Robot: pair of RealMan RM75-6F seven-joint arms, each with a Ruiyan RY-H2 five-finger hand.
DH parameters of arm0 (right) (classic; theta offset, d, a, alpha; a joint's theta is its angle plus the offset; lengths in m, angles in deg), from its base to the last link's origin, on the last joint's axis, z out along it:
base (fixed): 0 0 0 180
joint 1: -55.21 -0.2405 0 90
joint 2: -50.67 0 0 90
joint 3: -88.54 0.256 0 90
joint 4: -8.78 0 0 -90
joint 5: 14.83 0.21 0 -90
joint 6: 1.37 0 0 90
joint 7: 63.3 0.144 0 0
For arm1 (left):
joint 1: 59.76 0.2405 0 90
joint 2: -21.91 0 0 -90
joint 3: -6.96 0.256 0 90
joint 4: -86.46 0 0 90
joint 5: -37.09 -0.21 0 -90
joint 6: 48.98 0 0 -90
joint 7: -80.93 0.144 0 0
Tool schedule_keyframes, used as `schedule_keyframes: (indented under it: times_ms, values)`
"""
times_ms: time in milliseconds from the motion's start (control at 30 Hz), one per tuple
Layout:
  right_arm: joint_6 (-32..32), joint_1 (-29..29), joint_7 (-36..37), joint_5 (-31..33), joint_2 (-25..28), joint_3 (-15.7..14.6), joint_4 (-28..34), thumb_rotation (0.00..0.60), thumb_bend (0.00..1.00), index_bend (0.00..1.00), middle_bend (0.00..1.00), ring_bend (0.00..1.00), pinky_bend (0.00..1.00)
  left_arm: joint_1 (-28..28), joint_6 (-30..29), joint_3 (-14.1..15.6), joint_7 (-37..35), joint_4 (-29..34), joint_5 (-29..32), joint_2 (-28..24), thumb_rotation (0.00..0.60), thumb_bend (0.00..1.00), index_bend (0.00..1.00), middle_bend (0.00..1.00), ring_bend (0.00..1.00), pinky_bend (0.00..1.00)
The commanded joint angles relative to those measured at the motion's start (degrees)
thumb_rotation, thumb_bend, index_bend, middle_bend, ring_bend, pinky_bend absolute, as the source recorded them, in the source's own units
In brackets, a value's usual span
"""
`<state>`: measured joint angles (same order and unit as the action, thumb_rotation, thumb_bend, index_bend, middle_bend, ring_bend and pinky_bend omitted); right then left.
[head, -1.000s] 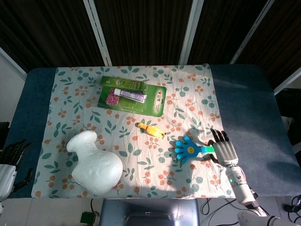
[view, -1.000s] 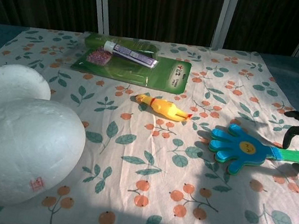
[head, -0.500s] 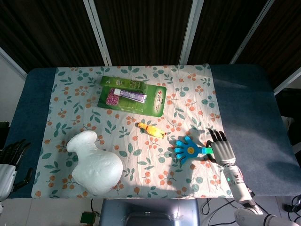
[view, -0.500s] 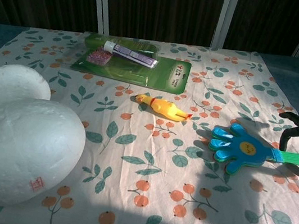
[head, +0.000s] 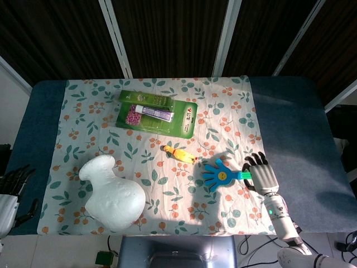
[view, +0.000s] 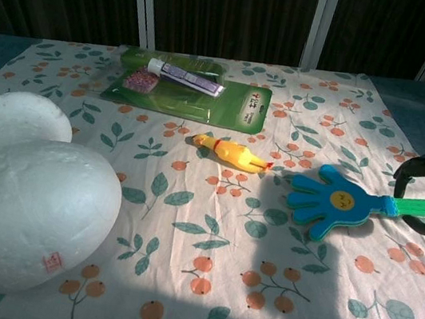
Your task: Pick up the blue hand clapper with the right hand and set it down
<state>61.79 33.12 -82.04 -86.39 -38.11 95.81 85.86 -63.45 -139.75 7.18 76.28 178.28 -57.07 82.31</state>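
At lower right of the head view: right hand (head: 263,177), fingers curled around the green handle of the clapper (head: 219,176), holding it. Clapper: blue, palm-shaped, with a yellow face; palm end points left of the hand. In the chest view the clapper (view: 338,204) looks raised off the cloth (view: 200,287), its shadow falling below it. Just upper left of the clapper: yellow rubber chicken (head: 179,154), lying flat. Upper centre: green blister pack (head: 157,114), with a tube inside. Lower left: white foam vase (head: 114,194), on its side. Cloth: floral, spread over a blue table (head: 295,128). Bottom left edge of the head view: left hand (head: 11,192), off the cloth, fingers apart, holding nothing.
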Motion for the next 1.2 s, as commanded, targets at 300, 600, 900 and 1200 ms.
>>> schedule_keyframes:
  times_ms: [300, 600, 900, 1200]
  values:
    - [-0.59, -0.8, -1.02, 1.77, 0.32, 0.43, 1.56, 0.6, 0.55, 0.85, 0.6, 0.59, 0.67, 0.17, -0.38, -0.01, -0.1, 0.1, -0.13, -0.16, 0.6, 0.47, 0.0, 0.0, 0.0, 0.09]
    - [-1.63, -1.53, 1.59, 2.04, -0.09, 0.59, 1.21, 0.6, 0.55, 0.88, 0.72, 0.76, 0.89, 0.43, -0.83, 0.11, -0.32, 0.08, -0.4, -0.32, 0.6, 0.47, 0.0, 0.0, 0.0, 0.09]
    - [0.31, -0.59, 17.99, -1.22, -1.67, 2.2, -0.52, 0.6, 0.51, 0.9, 0.81, 0.89, 0.99, 0.58, -1.04, 0.14, -0.31, 0.17, -0.48, -0.42, 0.6, 0.47, 0.0, 0.0, 0.0, 0.09]
    - [10.66, 1.47, 44.56, -10.63, -4.52, 3.39, -8.11, 0.6, 0.51, 0.9, 0.83, 0.9, 1.0, 0.41, -0.39, 0.06, 0.38, 0.32, -0.08, -0.25, 0.6, 0.47, 0.0, 0.0, 0.0, 0.09]
